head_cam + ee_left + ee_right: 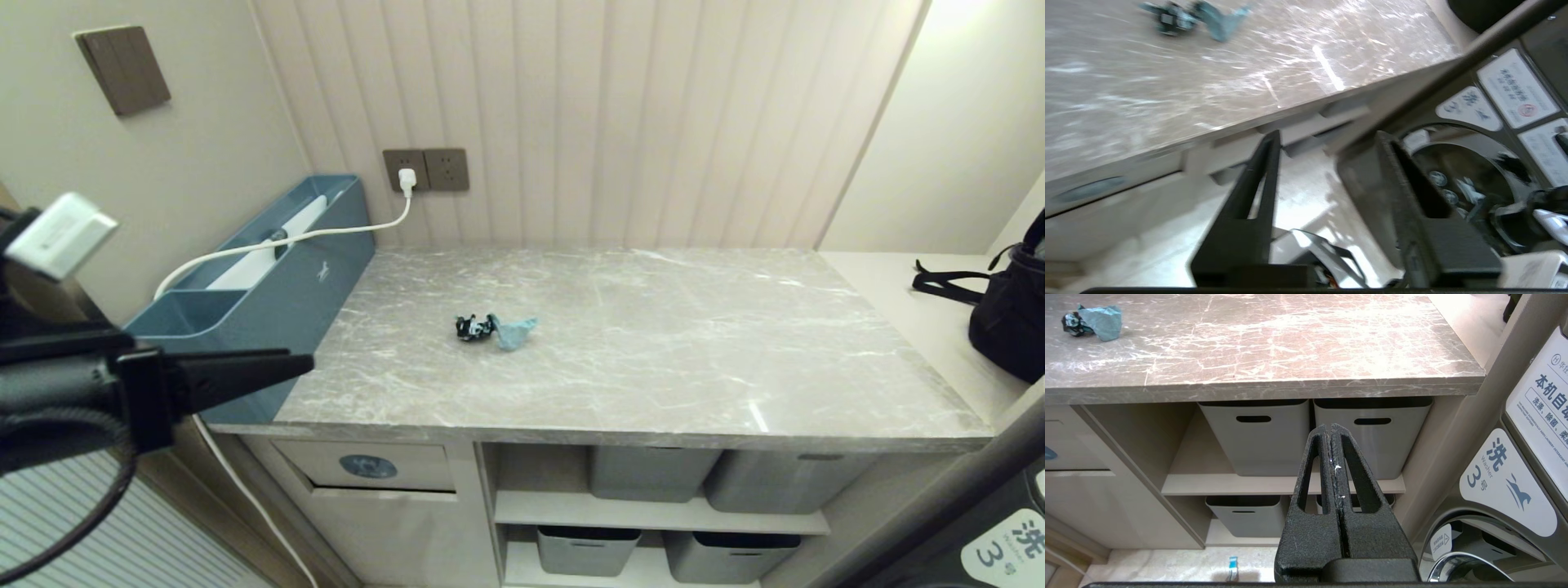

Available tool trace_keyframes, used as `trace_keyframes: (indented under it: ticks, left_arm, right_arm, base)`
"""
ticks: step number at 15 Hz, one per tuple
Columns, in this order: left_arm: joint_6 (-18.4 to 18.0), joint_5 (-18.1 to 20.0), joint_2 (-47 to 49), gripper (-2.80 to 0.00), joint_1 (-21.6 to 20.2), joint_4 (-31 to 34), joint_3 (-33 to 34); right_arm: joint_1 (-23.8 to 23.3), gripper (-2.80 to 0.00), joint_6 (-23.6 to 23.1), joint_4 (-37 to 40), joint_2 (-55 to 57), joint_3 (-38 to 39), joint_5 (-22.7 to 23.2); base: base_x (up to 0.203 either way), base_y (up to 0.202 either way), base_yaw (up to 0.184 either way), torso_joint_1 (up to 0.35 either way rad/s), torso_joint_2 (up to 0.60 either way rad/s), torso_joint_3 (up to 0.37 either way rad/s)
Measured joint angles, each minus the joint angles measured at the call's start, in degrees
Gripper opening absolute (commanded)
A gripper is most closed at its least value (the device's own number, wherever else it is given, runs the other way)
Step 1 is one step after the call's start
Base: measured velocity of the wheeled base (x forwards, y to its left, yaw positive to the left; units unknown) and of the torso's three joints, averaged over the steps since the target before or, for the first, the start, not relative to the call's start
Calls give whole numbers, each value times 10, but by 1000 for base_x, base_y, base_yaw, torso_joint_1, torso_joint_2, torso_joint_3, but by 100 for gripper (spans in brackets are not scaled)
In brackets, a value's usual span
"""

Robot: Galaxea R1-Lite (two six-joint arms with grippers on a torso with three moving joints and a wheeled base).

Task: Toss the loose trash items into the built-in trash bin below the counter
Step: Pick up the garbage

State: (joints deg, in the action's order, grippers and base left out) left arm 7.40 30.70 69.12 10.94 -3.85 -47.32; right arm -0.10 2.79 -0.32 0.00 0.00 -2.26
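Trash, a black wrapper (473,327) touching a teal wad (514,331), lies mid-bench (653,359); your left claw (1327,139) hangs spread off its front-left corner, your right claw (1331,430) pressed together, empty, before grey tubs (1253,437)

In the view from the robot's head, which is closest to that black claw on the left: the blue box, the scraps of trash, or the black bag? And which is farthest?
From the left gripper:
1. Blue box, right behind its fingers at the counter's left end.
2. Trash: the black wrapper, then the teal wad touching it, mid-counter.
3. Black bag, at the far right edge.
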Motion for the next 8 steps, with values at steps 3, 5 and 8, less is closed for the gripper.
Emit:
trace_keyframes:
  ticks: [3,5,8]
  left_arm:
    - [17,-29,133,0,49,2,-97]
    - [15,-83,229,0,68,0,-171]
    - [10,-177,379,0,82,-21,-304]
  right_arm:
    - [0,-280,0,0,0,0,0]
    - [0,-280,0,0,0,0,0]
    - [0,-280,0,0,0,0,0]
  base:
    - [0,0,0,0,0,0]
    - [0,0,0,0,0,0]
    - [0,0,0,0,0,0]
